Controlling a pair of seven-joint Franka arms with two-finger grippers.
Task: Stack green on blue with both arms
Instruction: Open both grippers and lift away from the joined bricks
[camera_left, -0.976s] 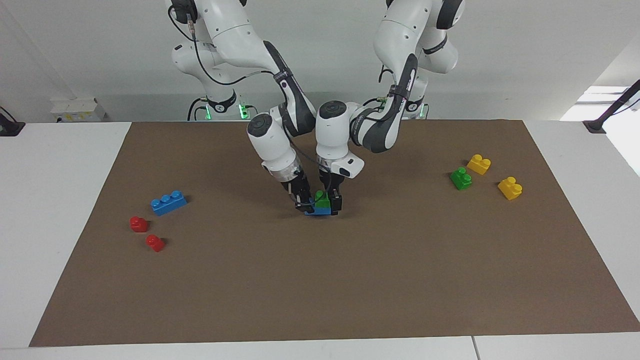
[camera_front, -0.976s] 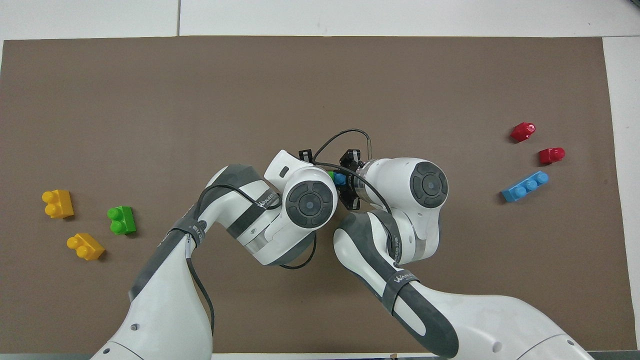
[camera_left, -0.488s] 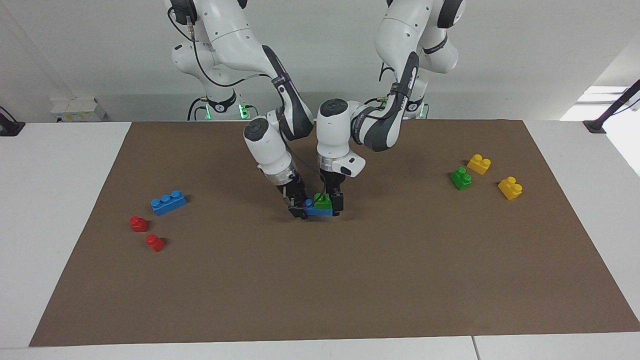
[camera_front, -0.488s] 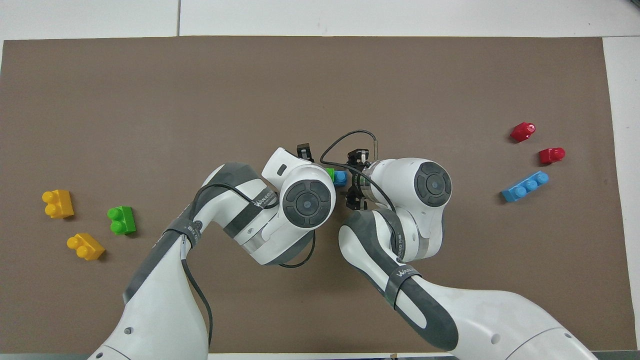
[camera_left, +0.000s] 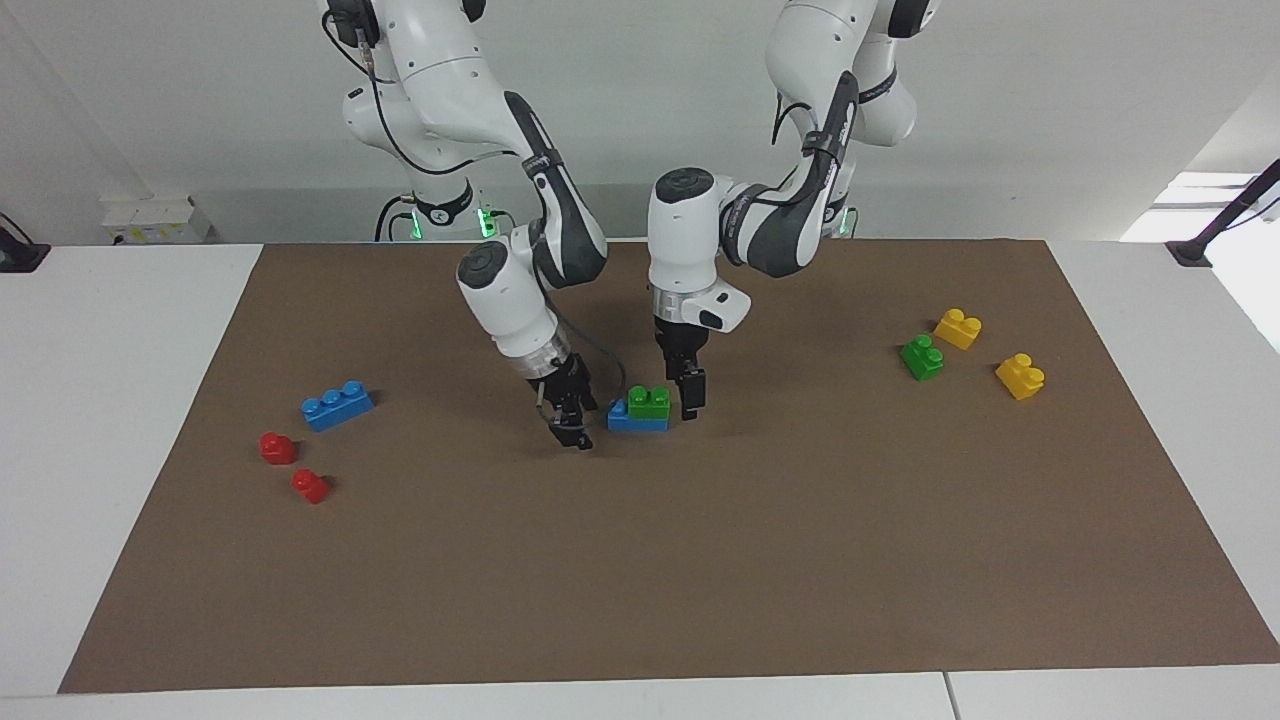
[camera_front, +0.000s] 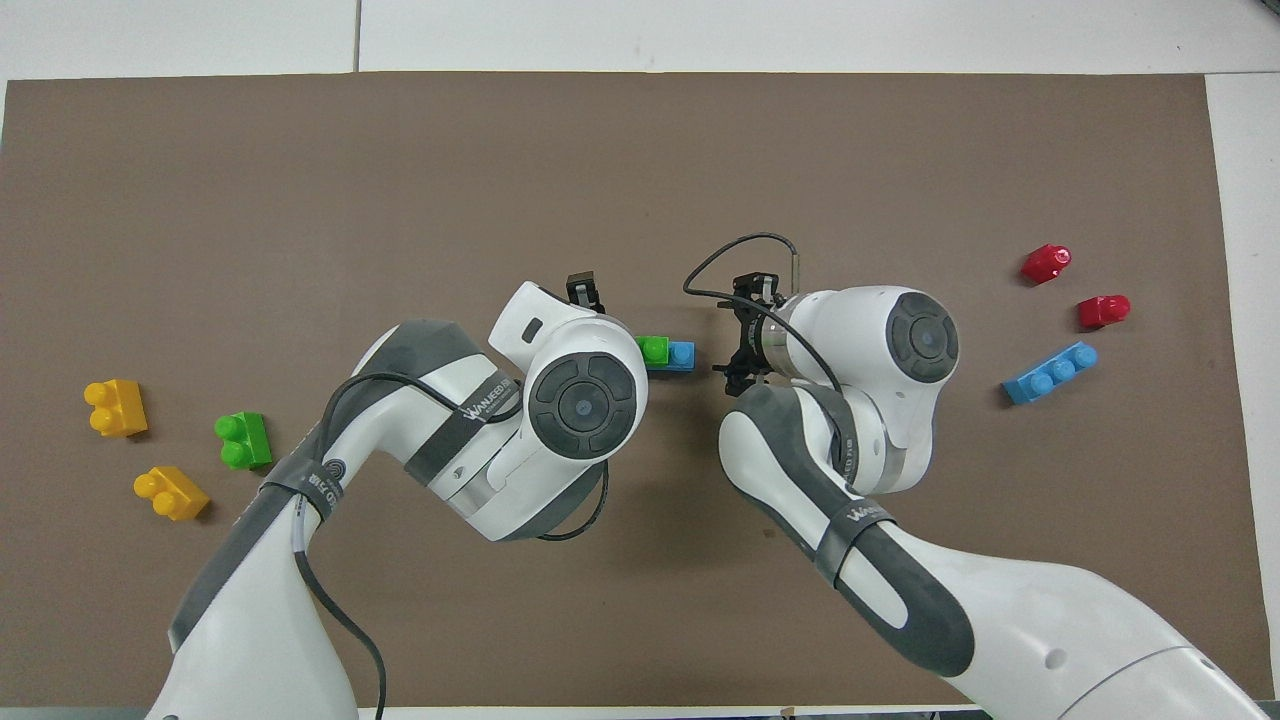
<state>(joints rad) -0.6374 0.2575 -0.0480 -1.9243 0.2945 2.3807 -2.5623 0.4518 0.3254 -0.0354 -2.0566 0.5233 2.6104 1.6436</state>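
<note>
A green brick (camera_left: 651, 400) (camera_front: 653, 349) sits on one end of a blue brick (camera_left: 626, 420) (camera_front: 682, 355) in the middle of the brown mat (camera_left: 700, 560); one blue stud shows uncovered. My left gripper (camera_left: 682, 392) hangs open just beside the stack's green end, touching nothing; one of its fingers (camera_front: 581, 290) shows in the overhead view and the wrist hides the other. My right gripper (camera_left: 570, 425) (camera_front: 742, 332) stands open a short way off the blue end, holding nothing.
A second blue brick (camera_left: 338, 405) and two red bricks (camera_left: 278, 447) (camera_left: 311, 486) lie toward the right arm's end. Another green brick (camera_left: 922, 356) and two yellow bricks (camera_left: 957, 328) (camera_left: 1020, 376) lie toward the left arm's end.
Both grippers have let go of the stacked bricks. The right gripper opened and drew away toward its own end; the left gripper lifted and backed off. The stack stays put.
</note>
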